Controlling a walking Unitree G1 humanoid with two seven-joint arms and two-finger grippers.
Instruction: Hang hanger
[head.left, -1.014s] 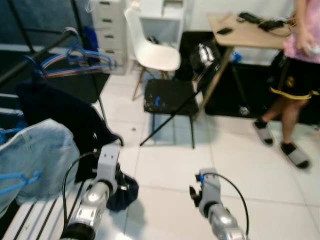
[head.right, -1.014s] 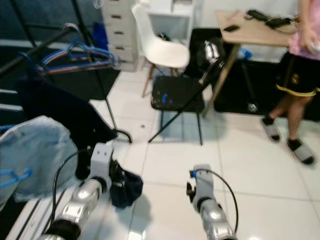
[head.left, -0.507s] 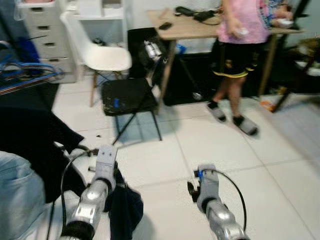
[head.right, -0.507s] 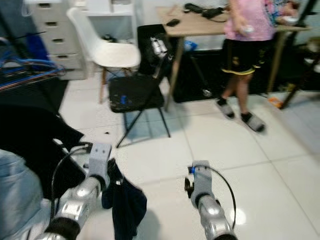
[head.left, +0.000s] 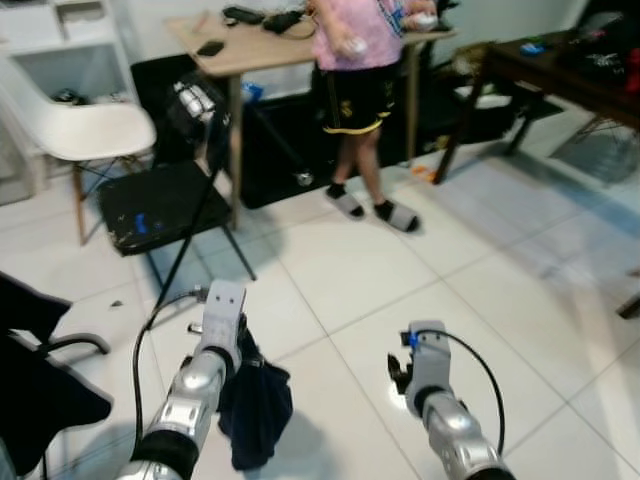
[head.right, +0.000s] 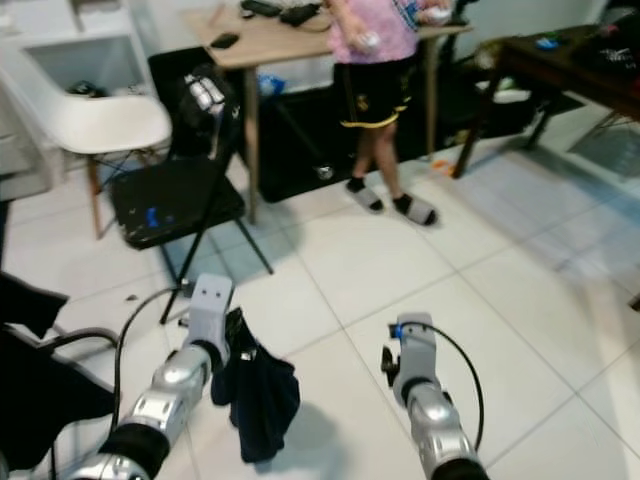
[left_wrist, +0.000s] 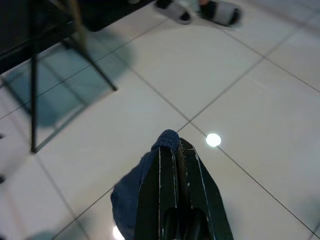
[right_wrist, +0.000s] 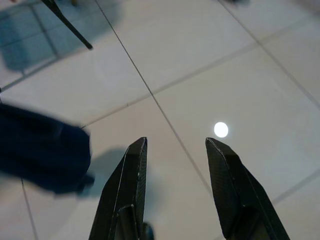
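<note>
left gripper: fingers pinched on a dark blue garment, near left, hanging limp above the white floor.
right gripper: fingers spread wide, empty.
farther: black folding chair, person beside the wooden table.

Two chairs: one white chair, one black folding chair; two tables; one person.
</note>
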